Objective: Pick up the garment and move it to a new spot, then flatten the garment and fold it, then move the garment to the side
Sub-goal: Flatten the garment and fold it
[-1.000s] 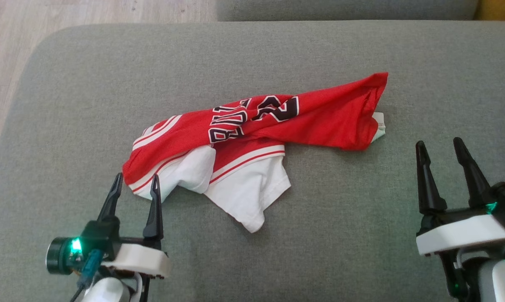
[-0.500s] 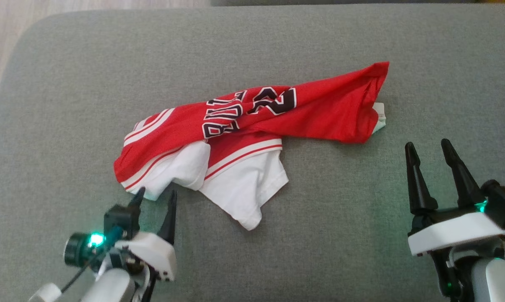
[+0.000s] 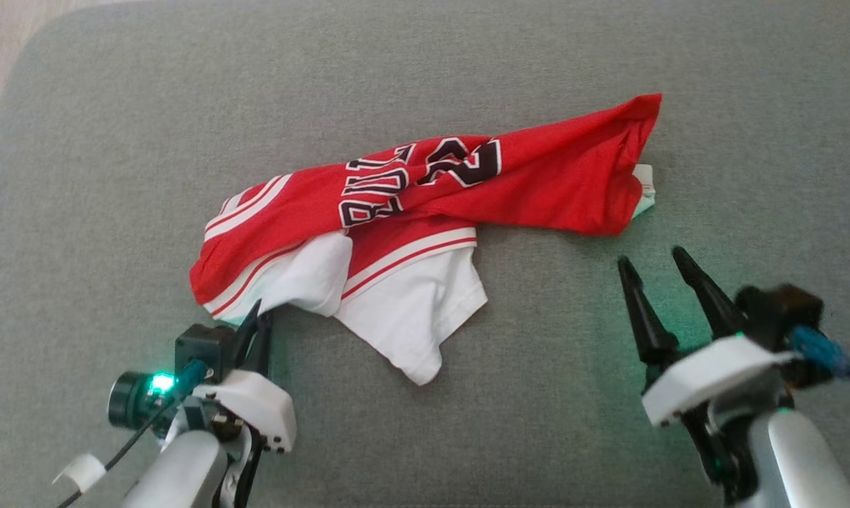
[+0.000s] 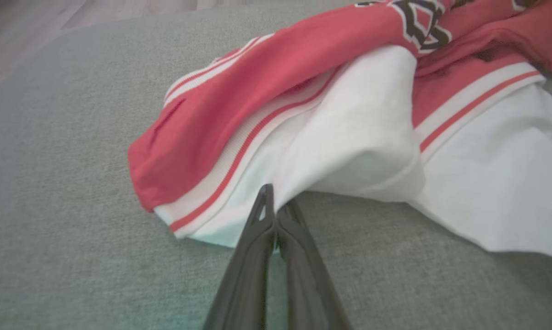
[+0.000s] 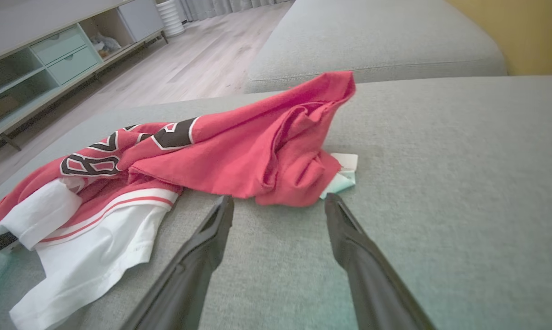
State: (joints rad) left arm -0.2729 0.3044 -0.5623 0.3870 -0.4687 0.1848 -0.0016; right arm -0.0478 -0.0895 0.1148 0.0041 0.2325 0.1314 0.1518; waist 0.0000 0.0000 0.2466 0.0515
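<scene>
**Head view, near to far.** At 7 o'clock the left tool (image 3: 255, 323) is pinching the white hem of the garment (image 3: 537, 187), and in the left wrist view its fingers (image 4: 253, 256) are pressing fully together on that edge. At 4 o'clock the right tool (image 3: 650, 259) is hovering with fingers spread wide, gripping nothing, just short of the garment's red end. The crumpled red-and-white garment is lying at the centre of the grey sofa cushion (image 3: 467, 63), stretching from 8 o'clock toward 1 o'clock. Farther off, at 11 o'clock in the right wrist view, wooden floor (image 5: 202, 59) and a pale cabinet (image 5: 51, 55) are showing.
</scene>
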